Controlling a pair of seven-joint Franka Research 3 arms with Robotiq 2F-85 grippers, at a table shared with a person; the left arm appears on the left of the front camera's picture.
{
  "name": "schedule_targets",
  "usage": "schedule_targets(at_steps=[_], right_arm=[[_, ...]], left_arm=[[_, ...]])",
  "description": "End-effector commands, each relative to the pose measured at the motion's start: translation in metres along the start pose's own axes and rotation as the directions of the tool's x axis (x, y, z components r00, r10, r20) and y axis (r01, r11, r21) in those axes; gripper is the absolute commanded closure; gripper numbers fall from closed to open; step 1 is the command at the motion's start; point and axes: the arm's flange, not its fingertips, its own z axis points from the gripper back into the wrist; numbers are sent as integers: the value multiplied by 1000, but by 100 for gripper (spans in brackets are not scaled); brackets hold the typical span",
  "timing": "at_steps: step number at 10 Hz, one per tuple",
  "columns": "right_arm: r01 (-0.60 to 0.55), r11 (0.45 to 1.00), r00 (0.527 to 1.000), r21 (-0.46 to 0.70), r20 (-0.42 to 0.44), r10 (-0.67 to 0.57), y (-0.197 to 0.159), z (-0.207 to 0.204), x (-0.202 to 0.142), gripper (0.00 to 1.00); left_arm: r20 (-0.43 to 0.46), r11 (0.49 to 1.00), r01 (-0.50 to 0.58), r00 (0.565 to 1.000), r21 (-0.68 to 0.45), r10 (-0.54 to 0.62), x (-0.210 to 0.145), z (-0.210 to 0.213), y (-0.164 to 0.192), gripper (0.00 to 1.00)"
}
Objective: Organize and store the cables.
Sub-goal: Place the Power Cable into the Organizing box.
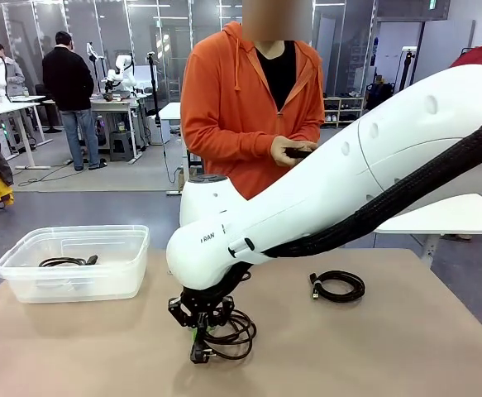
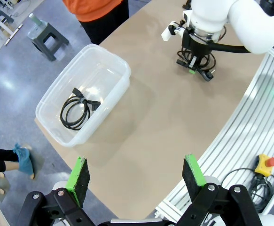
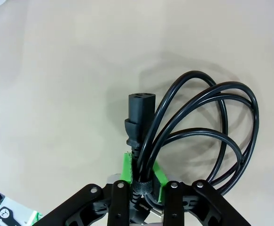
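A black power cable (image 3: 207, 141) wound in a loose coil lies on the tan table (image 1: 406, 347), its plug (image 3: 139, 115) pointing away from the wrist. My right gripper (image 1: 199, 335) is down at the table, its green pads (image 3: 126, 170) shut on the strapped part of this coil (image 1: 234, 329). A second coil (image 1: 337, 286) lies on the table further right. Another coil (image 1: 67, 261) rests inside the clear plastic bin (image 1: 133, 273). My left gripper (image 2: 136, 179) hangs high above the table, open and holding nothing. From there the bin (image 2: 122, 70) and its coil (image 2: 75, 110) show.
A person in an orange hoodie (image 1: 241, 99) stands at the far side, holding something small and dark (image 1: 297, 152) in both hands. An aluminium rail frame (image 2: 249, 127) and a yellow stop button (image 2: 267, 163) flank the table's edge.
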Motion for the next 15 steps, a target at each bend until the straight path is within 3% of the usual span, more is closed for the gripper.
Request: schedule_targets(at_steps=[1, 4, 5, 6, 9, 11, 13, 15], right_arm=[[37, 999, 999, 13, 10, -37, 3, -2, 3, 74], [34, 999, 999, 24, 14, -35, 2, 2, 1, 27], [32, 999, 999, 24, 14, -32, 1, 2, 0, 33], [33, 999, 999, 28, 12, -33, 0, 4, -1, 0], [17, 999, 1000, 52, 18, -18, -12, 24, -10, 0], [-64, 995, 998, 70, 1, 65, -31, 55, -22, 0], [-162, 980, 986, 118, -21, 166, -72, 97, -29, 0], [-298, 949, 954, 107, 54, 294, -122, 136, -39, 0]], left_arm=[[-2, 1000, 5, 1000, 3, -5, 0, 1, 0, 0], [-2, 1000, 5, 1000, 3, -5, 0, 1, 0, 0], [-2, 1000, 5, 1000, 3, -5, 0, 1, 0, 0], [-2, 1000, 5, 1000, 3, -5, 0, 1, 0, 0], [-2, 1000, 5, 1000, 3, -5, 0, 1, 0, 0], [-2, 1000, 5, 1000, 3, -5, 0, 1, 0, 0], [-2, 1000, 5, 1000, 3, -5, 0, 1, 0, 0], [-2, 1000, 5, 1000, 3, -5, 0, 1, 0, 0]])
